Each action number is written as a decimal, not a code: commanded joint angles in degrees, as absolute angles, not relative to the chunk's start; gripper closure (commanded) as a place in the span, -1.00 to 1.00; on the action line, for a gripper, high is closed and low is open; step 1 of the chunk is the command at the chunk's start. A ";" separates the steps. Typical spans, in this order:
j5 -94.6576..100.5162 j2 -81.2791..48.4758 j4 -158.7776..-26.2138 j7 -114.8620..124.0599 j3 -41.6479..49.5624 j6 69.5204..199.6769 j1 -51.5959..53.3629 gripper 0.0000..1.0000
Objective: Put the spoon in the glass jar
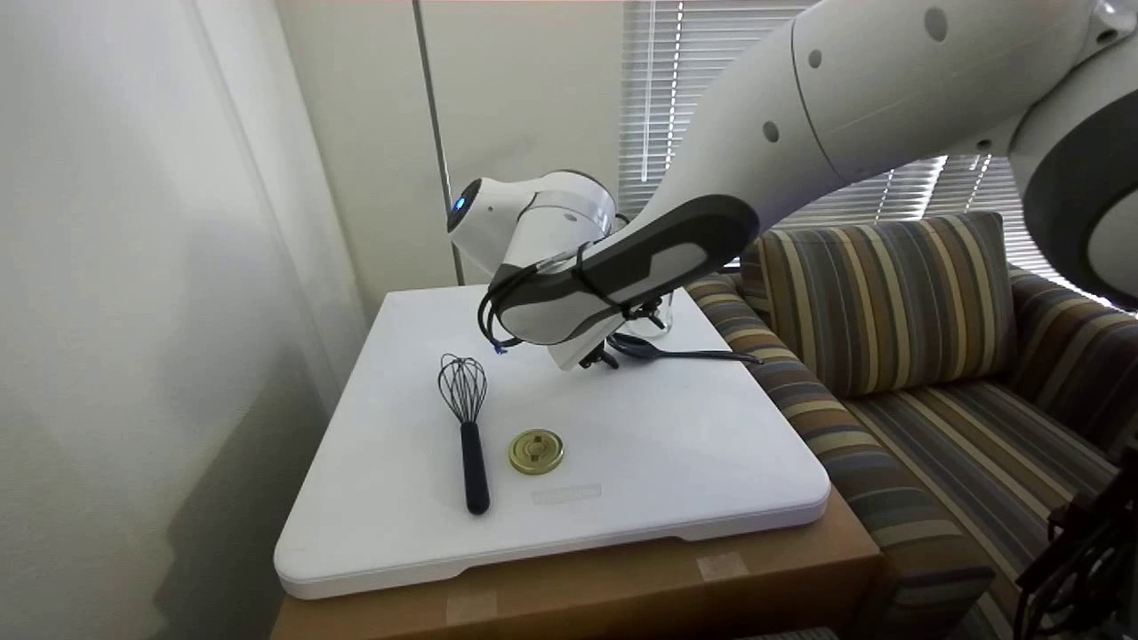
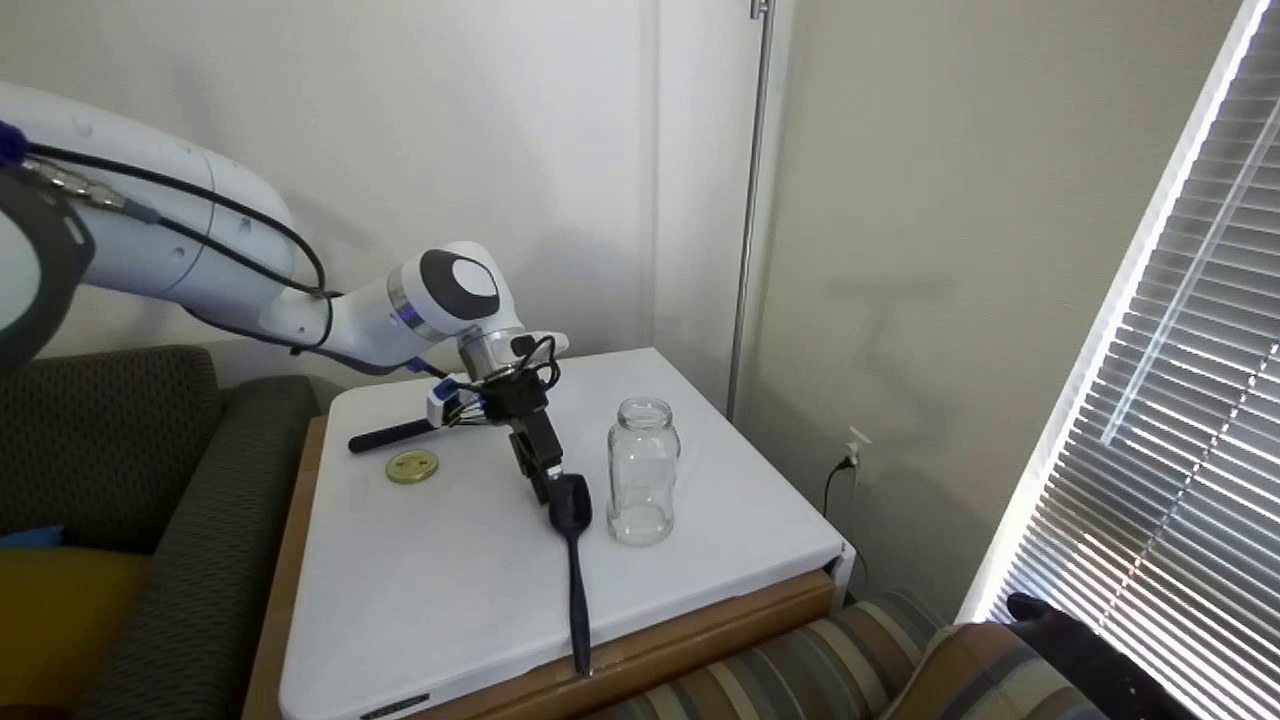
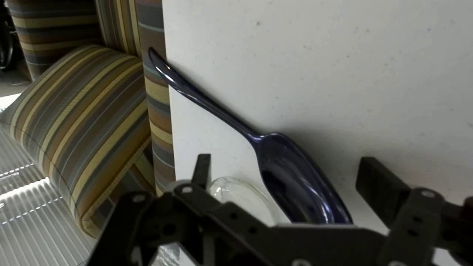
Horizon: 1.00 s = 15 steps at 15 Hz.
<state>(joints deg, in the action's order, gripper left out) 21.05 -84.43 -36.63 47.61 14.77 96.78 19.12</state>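
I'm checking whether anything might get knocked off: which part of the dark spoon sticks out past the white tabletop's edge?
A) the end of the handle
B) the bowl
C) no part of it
A: in all three views the spoon's handle end reaches beyond the edge of the white tabletop, while its bowl lies over the surface.

spoon (image 3: 275,153): glossy, plastic-looking | jar (image 2: 643,475): smooth clear glass | claw (image 3: 285,162): mostly matt | tabletop (image 1: 658,444): smooth, plastic-looking, low sheen | disc (image 1: 536,452): shiny, metal-looking | cushion (image 1: 880,298): woven cloth
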 commanded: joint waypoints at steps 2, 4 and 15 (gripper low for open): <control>21.79 -84.43 -37.49 48.22 13.48 99.32 18.12 -0.89; 21.93 -84.43 -37.68 48.64 13.53 100.37 18.13 -0.85; 22.95 -84.42 -38.20 50.49 14.17 105.63 18.35 -0.61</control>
<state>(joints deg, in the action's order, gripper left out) 21.61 -84.42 -36.71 49.29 14.76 102.16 19.04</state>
